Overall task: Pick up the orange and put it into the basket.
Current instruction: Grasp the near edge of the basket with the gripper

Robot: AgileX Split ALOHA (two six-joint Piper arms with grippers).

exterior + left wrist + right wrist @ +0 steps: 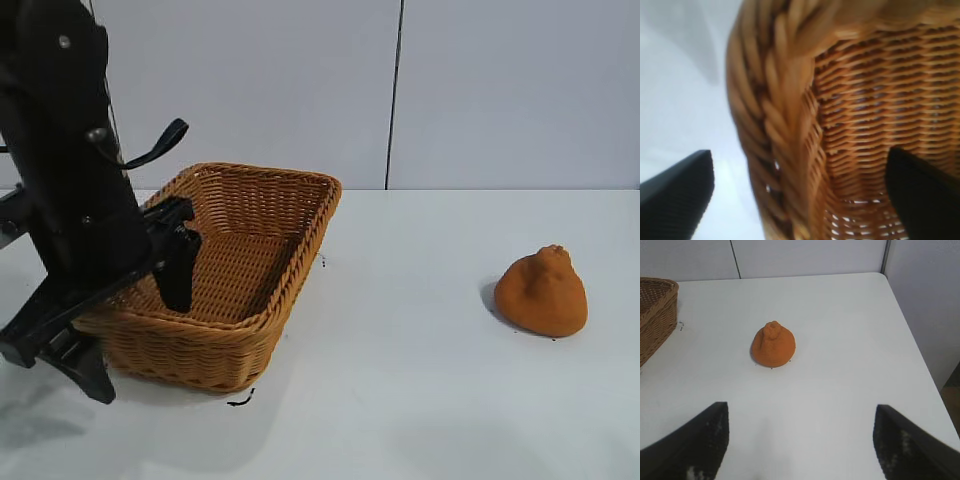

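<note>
We see the orange (pixel 541 291) sitting upright on the white table (pixel 400 380), well apart from the basket (pixel 262 262), toward the right arm's side. Our left claw (pixel 140 300) points down at the basket's near corner, spread wide and empty, one finger (pixel 180 265) inside the rim, one outside. Our right claw (pixel 800 445) gapes empty, the orange ahead of it.

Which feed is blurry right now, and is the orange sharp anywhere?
Left wrist view: basket rim fills the frame, soft and out of focus. Right wrist view: orange crisp, with a thin shadow at its base. Exterior view: orange clear, shadow on its left.
</note>
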